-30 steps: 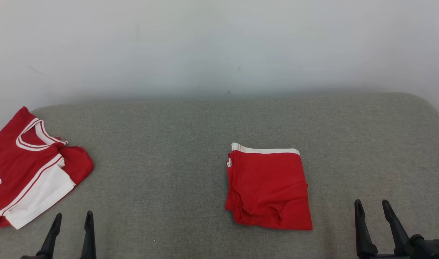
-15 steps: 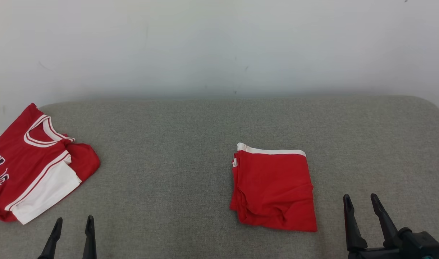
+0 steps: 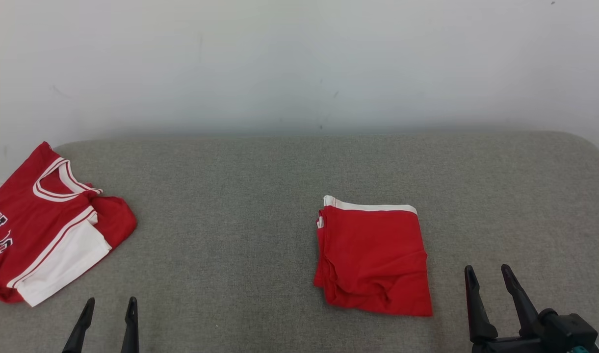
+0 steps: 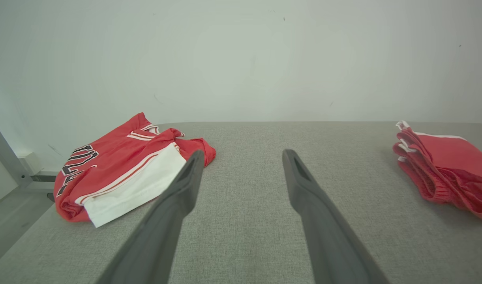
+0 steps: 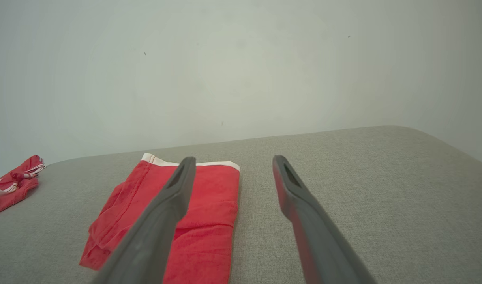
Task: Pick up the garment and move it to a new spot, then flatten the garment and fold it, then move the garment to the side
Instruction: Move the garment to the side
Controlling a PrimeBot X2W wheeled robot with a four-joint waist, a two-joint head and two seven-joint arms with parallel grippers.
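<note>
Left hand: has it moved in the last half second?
Yes. The left hand has slid slightly right, away from the red jersey and toward the folded shorts.

The head view looks forward and down across the bench (image 3: 240, 186) toward the wall (image 3: 299, 59). Both wrist views sit low and close over the bench, facing the same wall along their fingers (image 4: 177, 209). All three share the shorts (image 3: 373, 260) and shirt (image 3: 44, 220).

Spread left pincer (image 4: 243, 154) above grey surface (image 4: 244, 221), red jersey (image 4: 118, 173) left, folded red shorts (image 4: 446, 165) right
</note>
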